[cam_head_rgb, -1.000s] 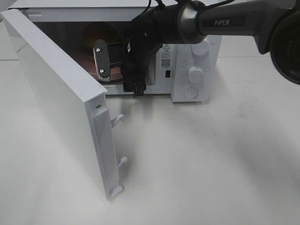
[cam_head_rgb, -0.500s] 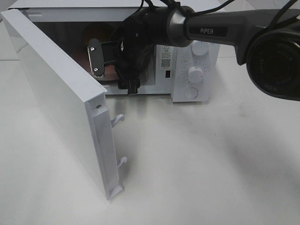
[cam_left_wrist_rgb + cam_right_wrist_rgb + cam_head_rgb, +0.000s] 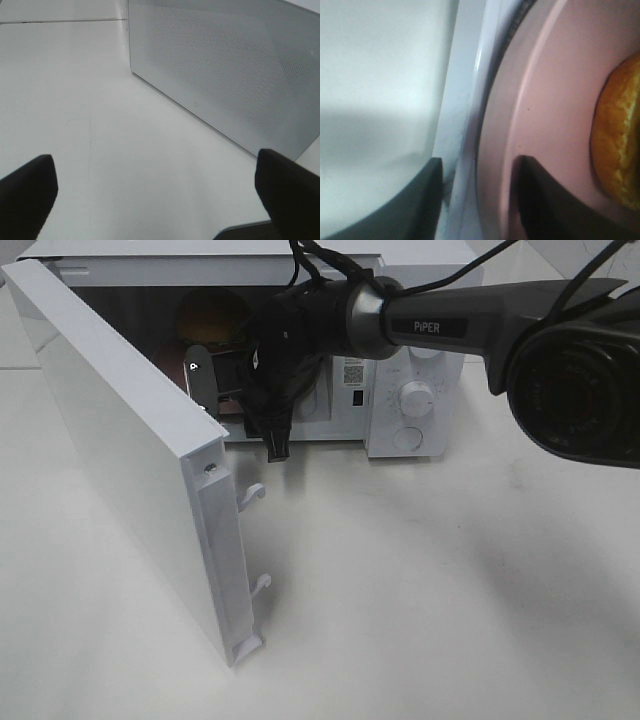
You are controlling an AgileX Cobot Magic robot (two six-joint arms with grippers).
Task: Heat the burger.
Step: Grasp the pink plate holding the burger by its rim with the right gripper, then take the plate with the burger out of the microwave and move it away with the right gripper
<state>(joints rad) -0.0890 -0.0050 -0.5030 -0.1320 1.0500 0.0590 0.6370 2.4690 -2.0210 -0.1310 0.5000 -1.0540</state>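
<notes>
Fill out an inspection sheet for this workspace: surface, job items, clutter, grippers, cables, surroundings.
Surface: white table, bare in front of the microwave.
Job items: burger sits on a pink plate inside the microwave; door is open.
Clutter: nothing seen.
Grippers: right gripper is at the microwave opening, jaws straddling the plate's rim, whether they grip it cannot be told; left gripper is open, empty, over the table outside the door.
Cables: black cables run along the right arm.
Surroundings: two knobs on the microwave panel.
</notes>
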